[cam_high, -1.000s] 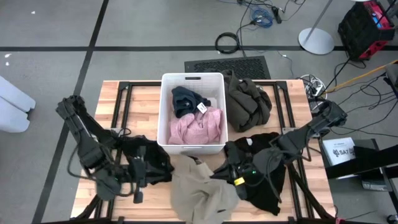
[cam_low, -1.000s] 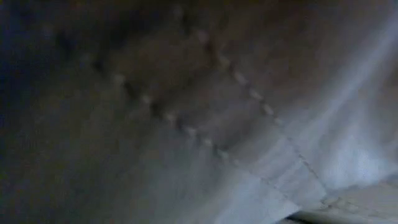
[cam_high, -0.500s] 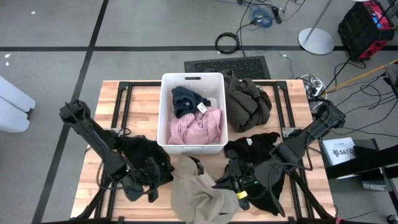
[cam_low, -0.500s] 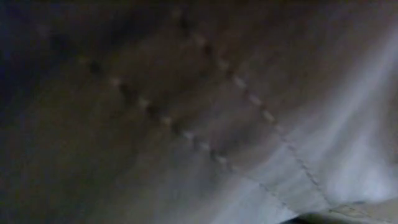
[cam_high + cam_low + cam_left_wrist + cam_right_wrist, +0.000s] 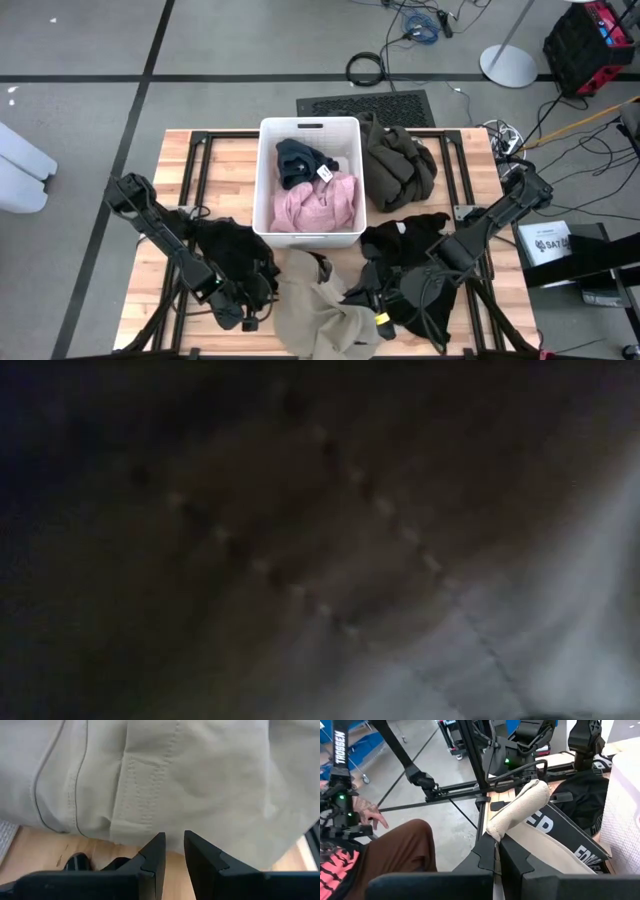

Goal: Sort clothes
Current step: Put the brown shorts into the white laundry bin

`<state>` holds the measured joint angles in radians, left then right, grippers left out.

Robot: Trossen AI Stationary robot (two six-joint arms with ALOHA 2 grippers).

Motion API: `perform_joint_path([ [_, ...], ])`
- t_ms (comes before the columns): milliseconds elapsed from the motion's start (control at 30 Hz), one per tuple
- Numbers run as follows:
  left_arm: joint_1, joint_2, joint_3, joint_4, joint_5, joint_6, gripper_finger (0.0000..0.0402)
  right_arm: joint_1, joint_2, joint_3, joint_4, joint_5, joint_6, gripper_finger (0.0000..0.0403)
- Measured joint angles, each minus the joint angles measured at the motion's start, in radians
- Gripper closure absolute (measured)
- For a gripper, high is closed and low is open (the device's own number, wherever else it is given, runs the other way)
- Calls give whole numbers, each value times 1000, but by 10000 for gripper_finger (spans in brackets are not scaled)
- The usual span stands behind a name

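The tan-beige garment (image 5: pixel 318 312) lies bunched at the table's near edge and fills the low view (image 5: pixel 400 610). My right gripper (image 5: pixel 378 316) is shut on its right side. My left gripper (image 5: pixel 247 318) is low at the garment's left edge; its fingers (image 5: pixel 174 840) stand slightly apart just short of the hem (image 5: pixel 135 827), with nothing between them. Black garments lie at the near left (image 5: pixel 235 258) and near right (image 5: pixel 420 270). An olive-brown garment (image 5: pixel 400 165) lies at the far right. A pink one (image 5: pixel 315 205) and a dark teal one (image 5: pixel 298 158) sit in the white bin (image 5: pixel 268 180). My right gripper pinches a rolled-up fold of the tan-beige garment (image 5: pixel 506 822) between its two fingers. The fold sticks out past the fingertips as a thick roll (image 5: pixel 532 795). This part is raised off the table, and the rest of the garment drapes below it, slack.
The bin stands at the table's far middle. A dark frame runs along the table's sides (image 5: pixel 195 170). In the right wrist view a person sits beyond the table: a brown trouser leg (image 5: pixel 410 845) and a hand (image 5: pixel 370 815).
My left gripper has come down and gone toward the table's near edge, up to the tan-beige garment's left edge, its tip dipping lower. My right gripper has drifted a little toward the near edge with the held fold; the garment has bunched closer around it.
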<state>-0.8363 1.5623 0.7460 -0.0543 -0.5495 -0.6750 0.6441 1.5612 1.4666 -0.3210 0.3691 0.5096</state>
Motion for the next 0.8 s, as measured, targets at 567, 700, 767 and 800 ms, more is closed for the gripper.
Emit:
perform_joint_path([
  [567, 89, -16, 0, -6, 15, -163, 205, 13, 10, 0, -13, -8, 28, 403],
  [700, 137, -67, 0, -134, 36, -254, 202, 13, 10, 0, -14, -8, 28, 403],
  [767, 163, -91, 0, -196, 54, -304, 202, 13, 10, 0, -14, -8, 28, 403],
  [800, 171, -99, -3, -204, 59, -320, 202, 13, 10, 0, -14, -8, 28, 403],
])
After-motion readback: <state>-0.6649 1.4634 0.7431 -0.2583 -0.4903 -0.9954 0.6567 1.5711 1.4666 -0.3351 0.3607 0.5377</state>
